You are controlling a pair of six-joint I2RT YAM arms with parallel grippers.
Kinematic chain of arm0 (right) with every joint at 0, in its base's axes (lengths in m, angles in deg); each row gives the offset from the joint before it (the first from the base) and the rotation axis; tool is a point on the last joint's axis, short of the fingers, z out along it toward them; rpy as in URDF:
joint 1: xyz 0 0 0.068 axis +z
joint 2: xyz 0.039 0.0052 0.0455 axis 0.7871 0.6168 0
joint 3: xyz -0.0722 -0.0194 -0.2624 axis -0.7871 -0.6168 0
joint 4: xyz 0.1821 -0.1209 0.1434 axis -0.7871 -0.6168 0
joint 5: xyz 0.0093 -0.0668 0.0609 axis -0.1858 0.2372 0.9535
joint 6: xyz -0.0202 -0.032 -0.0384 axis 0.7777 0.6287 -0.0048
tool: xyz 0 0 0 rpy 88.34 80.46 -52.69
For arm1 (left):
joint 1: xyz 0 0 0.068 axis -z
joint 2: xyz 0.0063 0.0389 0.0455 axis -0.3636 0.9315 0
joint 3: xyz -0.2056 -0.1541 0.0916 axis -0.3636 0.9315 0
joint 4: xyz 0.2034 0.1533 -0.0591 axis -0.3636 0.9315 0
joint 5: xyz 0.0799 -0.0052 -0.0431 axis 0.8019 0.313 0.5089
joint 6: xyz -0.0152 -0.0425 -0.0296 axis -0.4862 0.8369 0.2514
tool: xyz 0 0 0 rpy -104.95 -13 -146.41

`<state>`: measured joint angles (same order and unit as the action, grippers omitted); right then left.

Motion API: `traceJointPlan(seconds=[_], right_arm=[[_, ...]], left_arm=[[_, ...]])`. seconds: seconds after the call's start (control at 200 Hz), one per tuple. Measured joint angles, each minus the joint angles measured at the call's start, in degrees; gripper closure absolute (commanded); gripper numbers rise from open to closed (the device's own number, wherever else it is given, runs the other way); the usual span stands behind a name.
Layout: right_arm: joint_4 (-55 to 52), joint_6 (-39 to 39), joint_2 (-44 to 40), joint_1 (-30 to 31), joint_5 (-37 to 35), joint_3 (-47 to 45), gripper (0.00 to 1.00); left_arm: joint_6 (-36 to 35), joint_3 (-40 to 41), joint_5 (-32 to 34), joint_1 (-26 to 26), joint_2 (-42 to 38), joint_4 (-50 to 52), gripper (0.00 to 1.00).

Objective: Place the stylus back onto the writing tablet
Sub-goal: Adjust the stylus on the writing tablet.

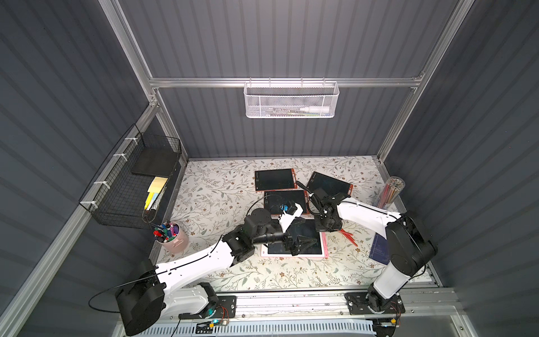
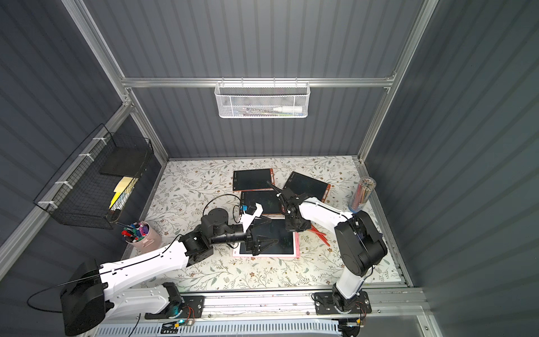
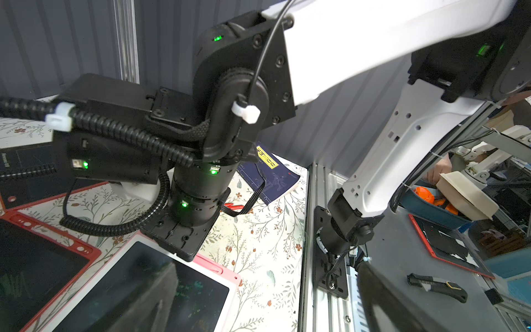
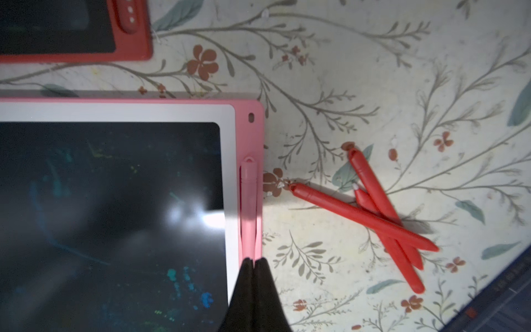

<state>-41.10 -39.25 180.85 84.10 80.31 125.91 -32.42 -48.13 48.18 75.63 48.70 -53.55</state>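
Lying in the side groove of the pink writing tablet (image 4: pixel 249 126), the pink stylus (image 4: pixel 248 201) runs along the frame's edge. The right claw (image 4: pixel 253 261) has its fingers pressed together, the tips meeting right at one end of the stylus; whether they touch it cannot be told. The left claw (image 1: pixel 304 235) is spread wide above the same tablet's dark screen. Three red styluses (image 4: pixel 367 218) lie crossed in a loose pile on the floral counter (image 4: pixel 373 72), just beside the tablet but apart from it. A red-framed tablet (image 4: pixel 132 54) sits near the pink one's corner.
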Motion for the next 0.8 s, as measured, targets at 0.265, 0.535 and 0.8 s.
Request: traceJointPlan(seconds=[0.265,0.535,0.8], right_arm=[[1.5,0.3,1.1,-0.2,0.5,-1.3,1.00],[4.5,0.3,2.5,-1.0,1.1,-1.3,1.00],[5.9,0.3,4.2,-2.7,1.1,-0.5,1.00]], left_arm=[[0.0,0.0,0.0,0.0,0.0,0.0,0.01],[0.0,0.0,0.0,0.0,0.7,0.0,0.01],[0.0,0.0,0.0,0.0,0.8,0.2,0.01]])
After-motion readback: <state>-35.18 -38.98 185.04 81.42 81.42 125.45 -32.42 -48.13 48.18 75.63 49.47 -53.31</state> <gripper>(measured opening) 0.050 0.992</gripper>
